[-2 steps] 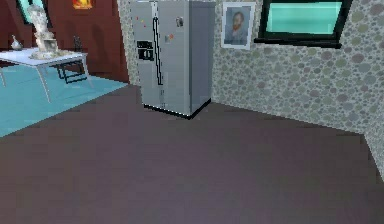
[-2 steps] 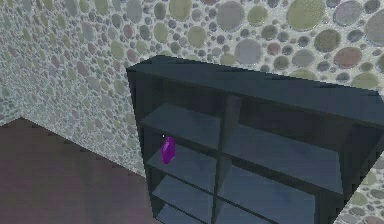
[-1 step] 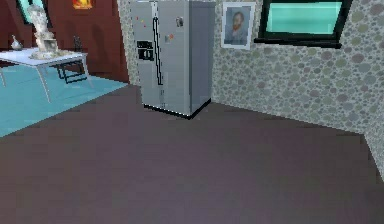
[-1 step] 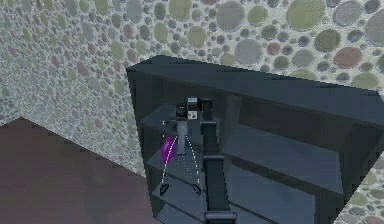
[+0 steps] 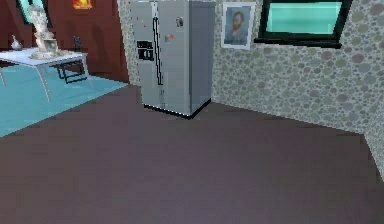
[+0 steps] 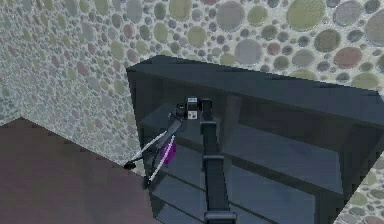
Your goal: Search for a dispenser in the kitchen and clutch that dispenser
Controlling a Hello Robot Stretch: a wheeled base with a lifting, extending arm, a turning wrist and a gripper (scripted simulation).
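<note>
Pincer with two thin fingers hangs in front of the dark blue-grey shelf unit, can't tell if it's gripping anything tbh. Small rounded purple blob sits right beside the fingers against the shelves, too tiny to make out more.

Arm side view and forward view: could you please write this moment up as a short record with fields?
Claw: at a dark shelf unit, near a small purple thing
Holding: cannot tell
Ahead: silver fridge, framed portrait, window, white table
</note>
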